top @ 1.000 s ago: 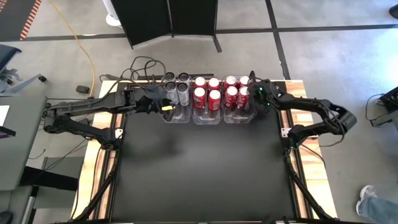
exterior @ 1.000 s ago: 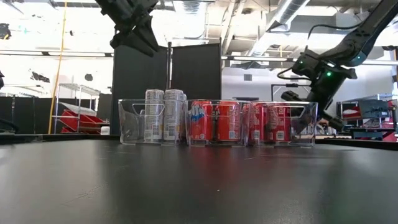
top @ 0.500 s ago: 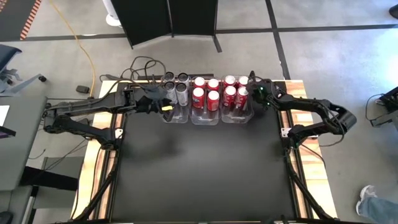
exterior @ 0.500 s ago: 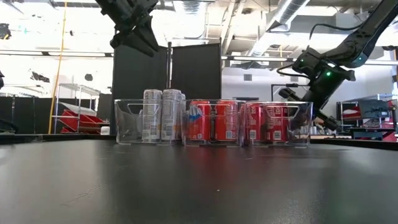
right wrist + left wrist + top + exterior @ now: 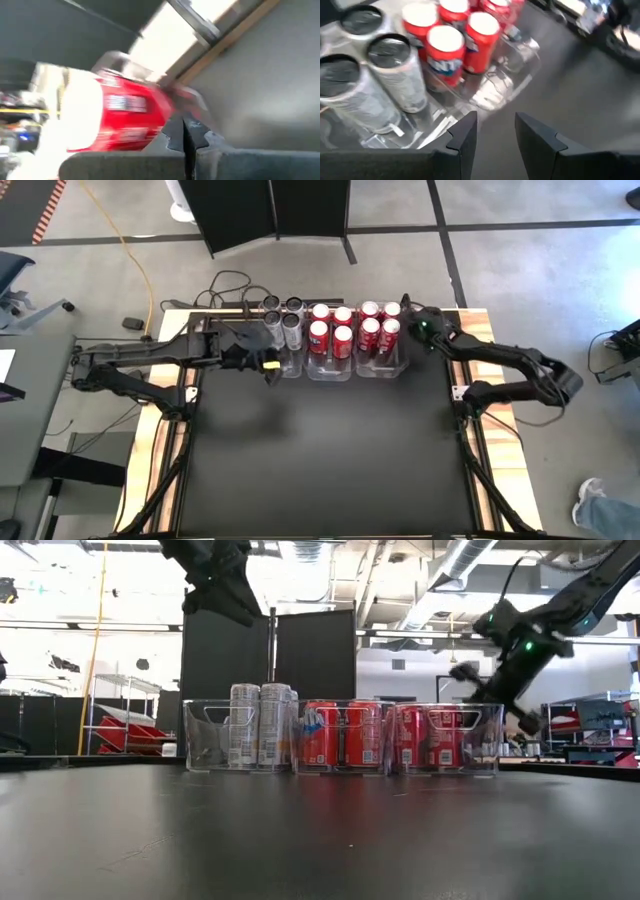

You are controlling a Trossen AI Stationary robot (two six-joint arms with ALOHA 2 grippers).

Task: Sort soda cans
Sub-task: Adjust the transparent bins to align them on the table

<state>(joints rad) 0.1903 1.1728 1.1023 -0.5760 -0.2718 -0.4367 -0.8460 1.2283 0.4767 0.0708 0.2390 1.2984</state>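
Twelve soda cans (image 5: 335,332) stand upright, long axes vertical, in three clear bins (image 5: 330,370) set side by side at the far edge of the surface (image 5: 320,450): silver-grey ones in the left bin, red ones in the middle and right bins. The left end effector (image 5: 268,364) hovers above and just beside the left bin's near corner, fingers parted and holding nothing, with the silver cans off to its left. The right end effector (image 5: 408,308) sits closed and empty at the right bin's far outer corner, so each arm is nearer its own end of the row.
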